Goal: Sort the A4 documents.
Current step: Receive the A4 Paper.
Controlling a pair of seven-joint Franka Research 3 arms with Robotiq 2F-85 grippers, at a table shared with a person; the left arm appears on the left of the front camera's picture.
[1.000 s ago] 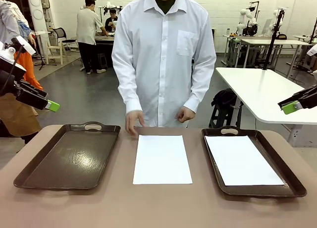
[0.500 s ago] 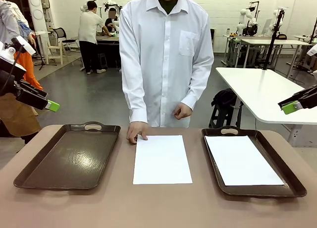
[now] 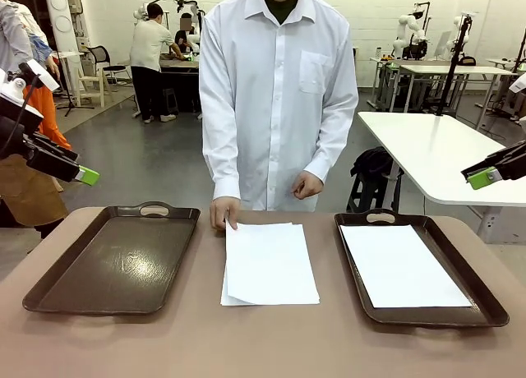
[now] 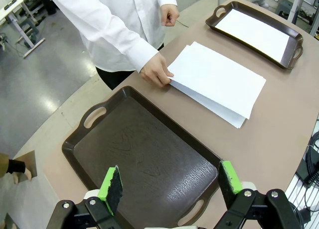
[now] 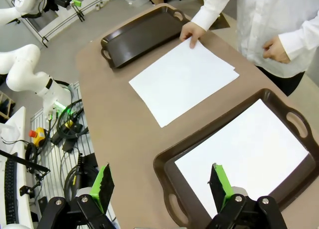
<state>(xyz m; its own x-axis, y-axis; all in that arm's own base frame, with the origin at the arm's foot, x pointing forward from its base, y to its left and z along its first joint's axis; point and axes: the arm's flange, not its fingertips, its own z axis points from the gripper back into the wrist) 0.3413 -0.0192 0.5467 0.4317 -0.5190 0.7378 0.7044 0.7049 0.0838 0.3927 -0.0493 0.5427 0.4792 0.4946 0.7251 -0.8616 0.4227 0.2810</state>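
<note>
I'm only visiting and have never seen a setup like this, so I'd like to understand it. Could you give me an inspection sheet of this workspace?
Surface: brown table, smooth.
Job's things: A4 documents in a slightly fanned stack between the trays, a person's hand on its far corner; one sheet in the right tray; left tray empty.
Clutter: nothing seen.
Grippers: left gripper and right gripper, jaws open, raised, holding nothing.
Cables: bundle on a white wire rack beside the table.
Surroundings: white tables, people farther off.
</note>
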